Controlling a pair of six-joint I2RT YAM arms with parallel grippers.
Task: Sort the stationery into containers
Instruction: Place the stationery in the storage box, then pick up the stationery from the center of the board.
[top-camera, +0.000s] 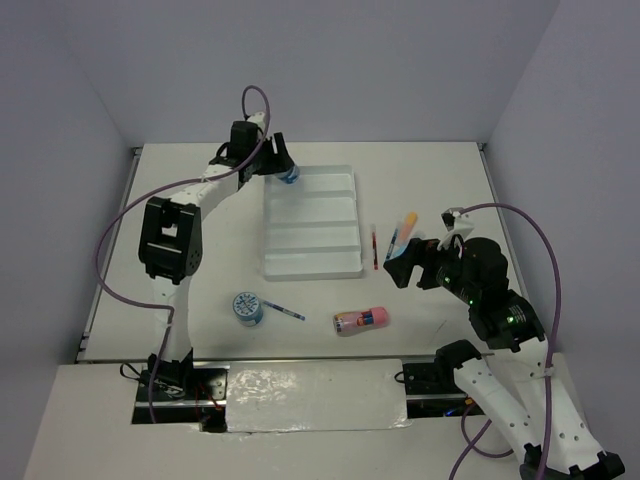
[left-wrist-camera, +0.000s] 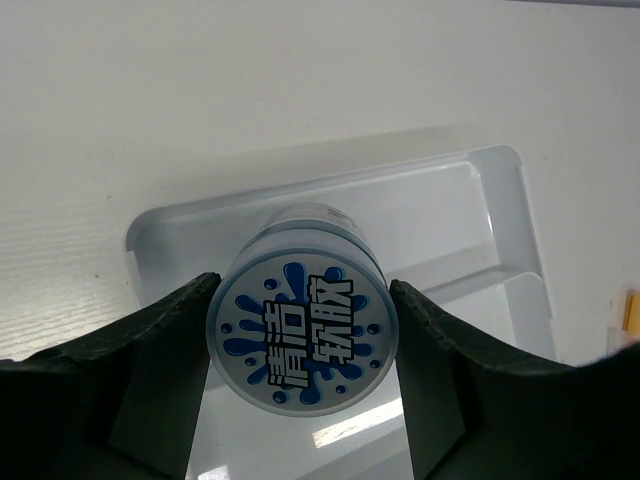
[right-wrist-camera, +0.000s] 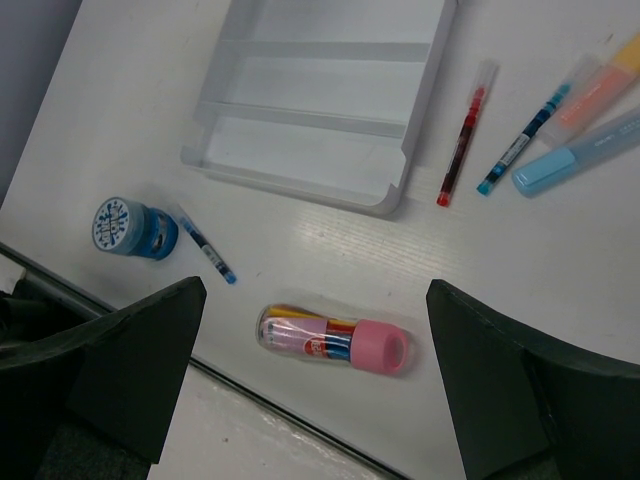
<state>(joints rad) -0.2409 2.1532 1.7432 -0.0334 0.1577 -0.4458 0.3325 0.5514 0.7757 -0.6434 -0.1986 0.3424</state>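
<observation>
Fingers of the left gripper are clamped on a small blue round tub, its white top printed with blue splashes and bold characters. The right gripper hangs with its fingers wide apart, holding nothing, toward the right edge of the white worktop. A white rectangular plastic tray with four long compartments lies toward the far middle, bare white floors showing. The held tub is at the tray's far-left corner, over the farthest compartment; whether it touches the floor, I cannot tell. A clear tube with a pink cap lies near the near edge. A second blue patterned tub stands near-left, a thin blue pen just beside it. Right of the tray lie a light-blue marker, an orange marker, another blue pen and a red pen.
</observation>
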